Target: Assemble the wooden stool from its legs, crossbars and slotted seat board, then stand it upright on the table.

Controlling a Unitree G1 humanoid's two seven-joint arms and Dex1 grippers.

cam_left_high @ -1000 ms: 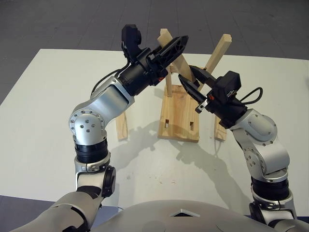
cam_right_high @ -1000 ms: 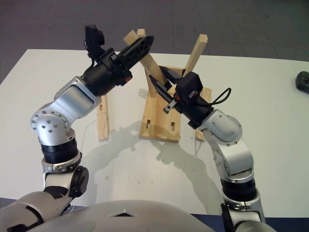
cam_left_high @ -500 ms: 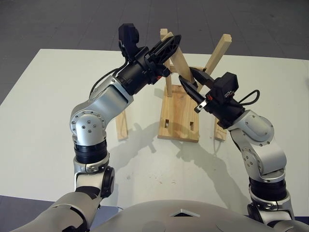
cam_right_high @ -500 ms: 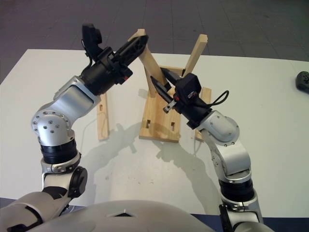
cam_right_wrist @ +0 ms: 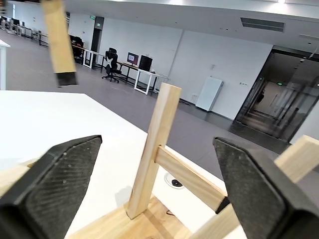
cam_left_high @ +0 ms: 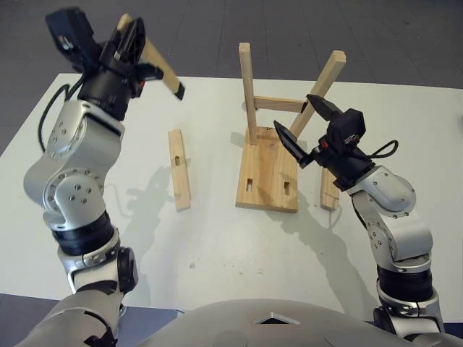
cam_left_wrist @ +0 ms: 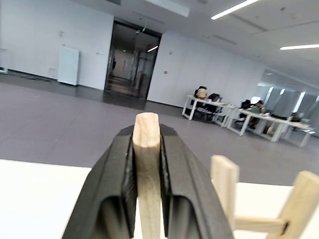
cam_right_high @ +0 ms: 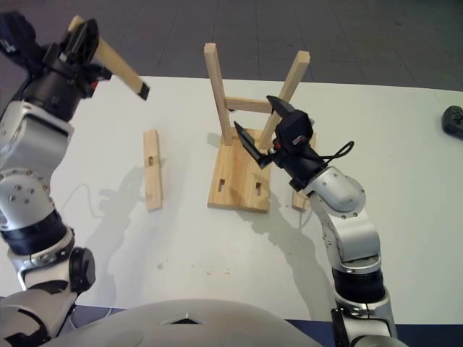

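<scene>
Seat board (cam_left_high: 266, 177) lies flat on the white table (cam_left_high: 217, 246), two slots showing near its front end; loose leg (cam_left_high: 179, 170) lies flat to the left of the seat board, apart from it and roughly parallel, one slot on its top face; a second loose leg (cam_left_high: 329, 196) lies just beside the seat board's right edge, mostly under the right arm, so I can't tell if it touches; right gripper (cam_left_high: 304, 124) hangs above the seat board's far right part, claw spread wide, nothing in it; in the right wrist view its pads (cam_right_wrist: 62, 174) stand well apart, with the standing frame farther off between them; at the seat board's far end two legs rise from it: upright leg (cam_left_high: 247, 87) at the far left corner, tilted leg (cam_left_high: 325, 83) at the far right, leaning out to the right; crossbar (cam_left_high: 279, 105) joins the two partway up; the right gripper's upper finger sits close in front of the tilted leg, contact unclear; left gripper (cam_left_high: 132, 35) is raised high, well left of the seat board and above the table's far left part, clamped on the held crossbar (cam_left_high: 160, 69) — the wood sits tight between both fingers in the left wrist view, dark-capped end pointing toward the seat board's side; small black object (cam_right_high: 454, 119) at the table's right edge, well right of the seat board.
</scene>
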